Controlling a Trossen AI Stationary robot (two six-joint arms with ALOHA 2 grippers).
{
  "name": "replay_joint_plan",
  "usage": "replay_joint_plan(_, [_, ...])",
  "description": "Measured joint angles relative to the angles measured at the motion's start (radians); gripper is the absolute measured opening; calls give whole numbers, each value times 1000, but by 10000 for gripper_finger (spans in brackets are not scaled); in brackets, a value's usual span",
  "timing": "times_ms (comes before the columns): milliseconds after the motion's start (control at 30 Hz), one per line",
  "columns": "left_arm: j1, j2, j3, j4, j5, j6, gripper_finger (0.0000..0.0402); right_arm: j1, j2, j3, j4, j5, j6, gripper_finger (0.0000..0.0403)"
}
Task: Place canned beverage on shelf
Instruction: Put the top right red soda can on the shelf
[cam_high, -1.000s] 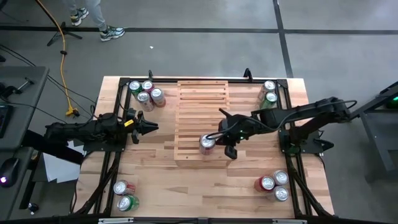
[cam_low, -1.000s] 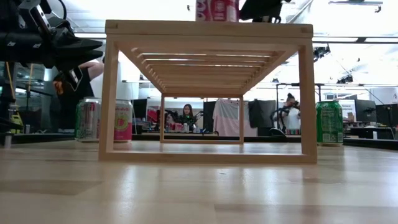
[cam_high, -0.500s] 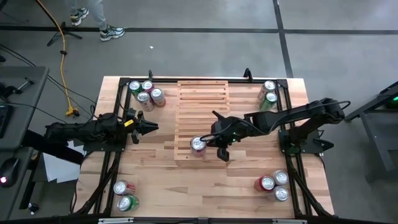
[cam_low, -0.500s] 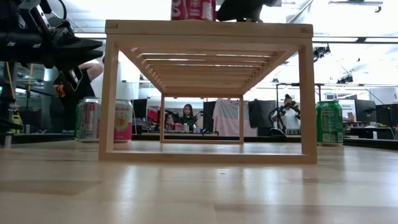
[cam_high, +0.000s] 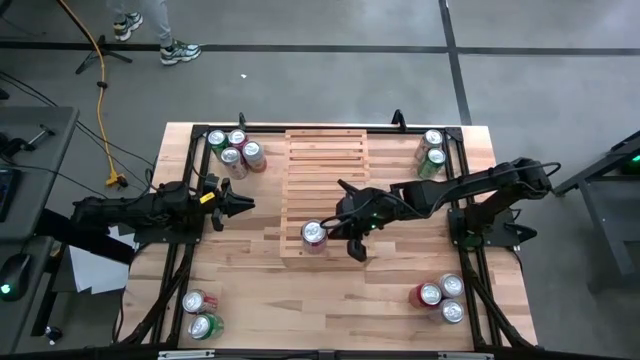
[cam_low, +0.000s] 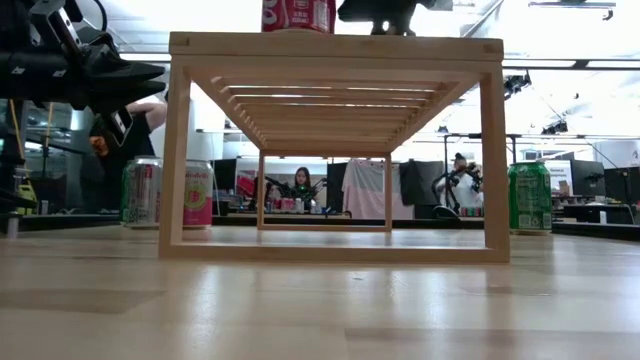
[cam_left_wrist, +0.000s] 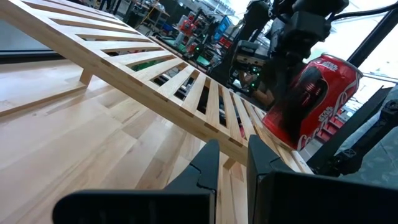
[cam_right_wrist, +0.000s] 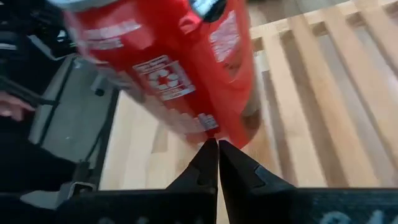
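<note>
A red can (cam_high: 314, 233) is seen standing upright on the front tier of the shelf (cam_high: 325, 160), the pale slatted rack set at the middle of the table (cam_high: 250, 300); from the shelf's centre the can lies at about seven o'clock, near the front left corner. The right gripper (cam_high: 336, 230) is found just at three o'clock of the can, its arm stretched across the shelf from the table's right side. In the right wrist view its fingertips (cam_right_wrist: 211, 149) are pressed together with nothing between them, their tips meeting the lower side of the red can (cam_right_wrist: 180, 68). The left gripper (cam_high: 245, 205) is held above the table at nine o'clock of the shelf, well apart from the can, with its fingers (cam_left_wrist: 208, 162) drawn nearly together and empty. Other cans are grouped near the table's corners: four at eleven o'clock (cam_high: 235, 150), two at one o'clock (cam_high: 433, 148), two at seven o'clock (cam_high: 200, 313) and three at five o'clock (cam_high: 440, 297).
</note>
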Motion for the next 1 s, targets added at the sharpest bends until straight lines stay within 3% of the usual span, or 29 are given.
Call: replay_joint_plan(1000, [0,0,0,0,0,0,1,22,110,5,194,28,-168,0])
